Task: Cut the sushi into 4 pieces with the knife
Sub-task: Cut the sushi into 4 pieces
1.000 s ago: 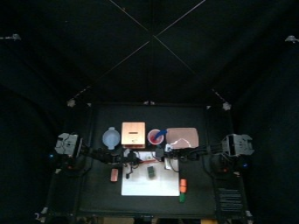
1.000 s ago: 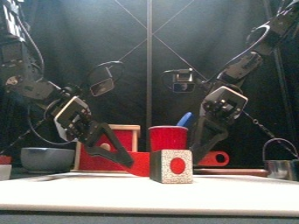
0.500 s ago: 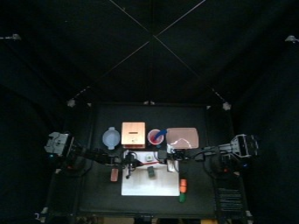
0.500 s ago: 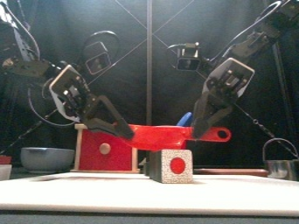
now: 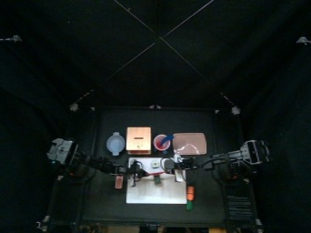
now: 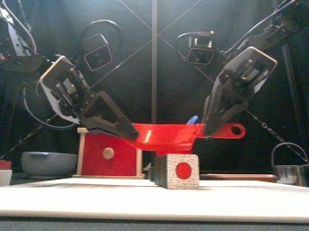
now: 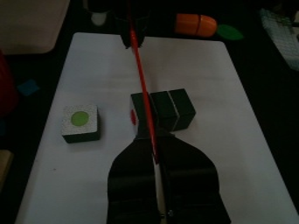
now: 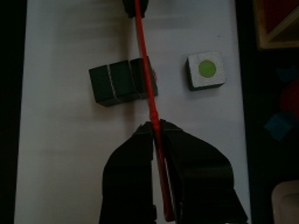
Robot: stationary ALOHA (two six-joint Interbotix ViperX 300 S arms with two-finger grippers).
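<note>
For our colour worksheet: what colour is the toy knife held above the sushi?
Red. The knife shows best in the front view.

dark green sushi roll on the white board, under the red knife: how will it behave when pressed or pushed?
Probably splits rather than bends: the dark green sushi roll shows a seam between its blocks. It likely won't roll, since its sides look flat. It may skid on the smooth white cutting board, as nothing braces it.
</note>
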